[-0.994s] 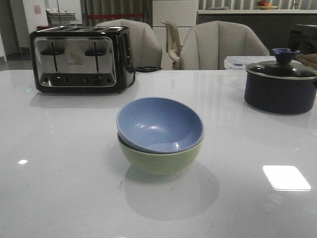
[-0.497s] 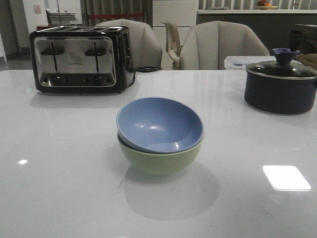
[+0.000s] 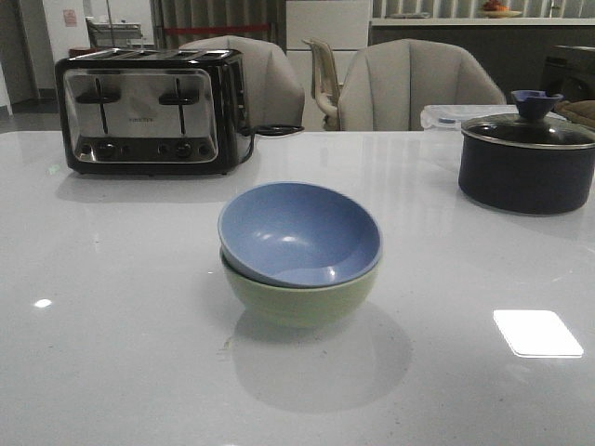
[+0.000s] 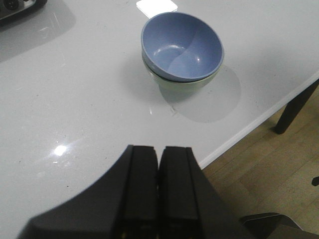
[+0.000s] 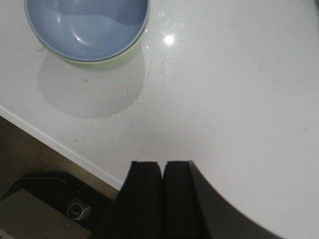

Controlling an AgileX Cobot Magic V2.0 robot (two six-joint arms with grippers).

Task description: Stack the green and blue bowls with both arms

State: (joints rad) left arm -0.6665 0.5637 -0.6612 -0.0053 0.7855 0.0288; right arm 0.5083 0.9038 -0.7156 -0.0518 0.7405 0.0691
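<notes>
The dusty blue bowl (image 3: 299,232) sits nested inside the pale green bowl (image 3: 297,302) at the middle of the white table (image 3: 112,353). The stack also shows in the left wrist view, blue bowl (image 4: 180,46) over green bowl (image 4: 182,84), and in the right wrist view, blue bowl (image 5: 85,22) with the green rim (image 5: 107,60) beneath it. Neither arm shows in the front view. My left gripper (image 4: 159,149) is shut and empty, back near the table's front edge. My right gripper (image 5: 162,164) is shut and empty, also near that edge, apart from the bowls.
A black and steel toaster (image 3: 149,111) stands at the back left. A dark lidded pot (image 3: 525,158) stands at the back right. Chairs (image 3: 409,84) stand behind the table. The table's front edge (image 4: 259,122) and wooden floor (image 4: 264,169) show in the wrist views.
</notes>
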